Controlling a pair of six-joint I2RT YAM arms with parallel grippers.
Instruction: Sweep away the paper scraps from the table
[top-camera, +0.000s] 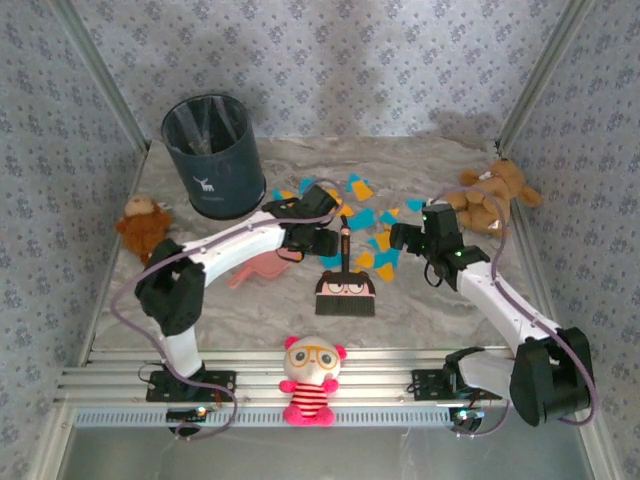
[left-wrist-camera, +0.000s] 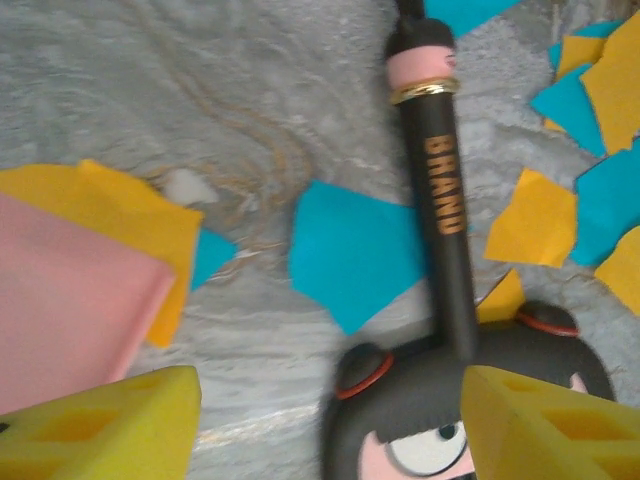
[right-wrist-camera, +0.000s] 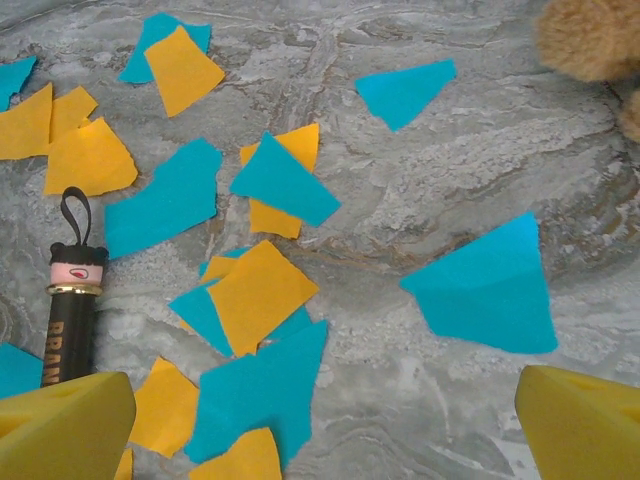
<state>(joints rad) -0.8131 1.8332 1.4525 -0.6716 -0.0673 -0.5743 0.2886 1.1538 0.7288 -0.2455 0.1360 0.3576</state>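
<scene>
Left pincer (left-wrist-camera: 330, 425): yellow foam fingers apart, above the table and left of the black face-headed hand brush's handle, nothing clamped. Right pincer (right-wrist-camera: 325, 425) gapes over orange and teal paper scraps (right-wrist-camera: 258, 292), strewn on the grey marbled table (left-wrist-camera: 180, 100). Risk: handle sits off-centre, may roll or twist out; pink plastic dustpan (left-wrist-camera: 70, 300) close by could get nudged.

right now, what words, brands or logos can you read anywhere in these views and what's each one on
"BRAND": gold letters running down the black brush handle, clear in the left wrist view.
"BRA": the same handle in the right wrist view; the rest of the word is hidden.
White deer emblem, no readable words: on the side of the dark bin in the top view; any lettering by it is too small to read.
</scene>
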